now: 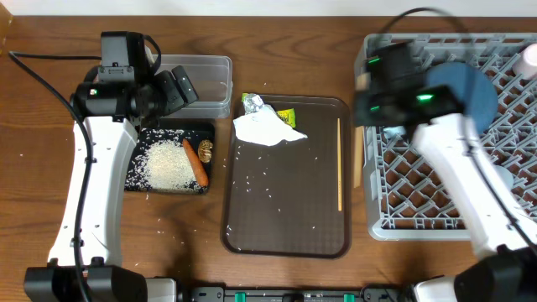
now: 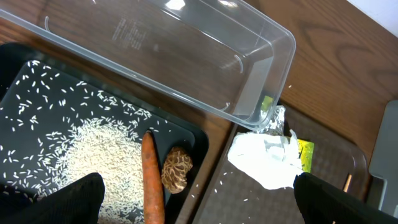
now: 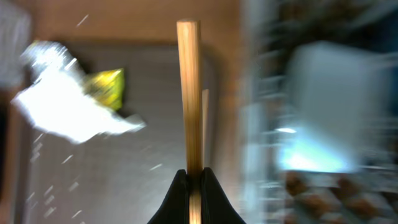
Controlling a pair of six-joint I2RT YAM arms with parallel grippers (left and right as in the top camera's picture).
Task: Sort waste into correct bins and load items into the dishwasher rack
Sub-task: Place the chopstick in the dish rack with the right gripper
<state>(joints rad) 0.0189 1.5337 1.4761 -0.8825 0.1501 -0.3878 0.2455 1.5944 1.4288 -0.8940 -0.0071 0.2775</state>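
R pincer [image 3: 194,182]: clamped tight on one wooden chopstick [image 3: 188,93], which is gripped partway along so a short piece projects fwd, judged ready for carriage to the dishwasher rack [image 1: 419,197] alongside. A second chopstick [image 1: 339,164] is seen flat on the brown tray [image 1: 285,210], nearby. L pincer [image 2: 198,204]: spread wide, nothing held, poised over the black tray [image 2: 15,62]; the carrot [image 2: 151,180] is noted just below.

Nothing can be read. The tub [image 2: 186,56] bears faint moulded marks on its floor, too small and too blurred to make out.
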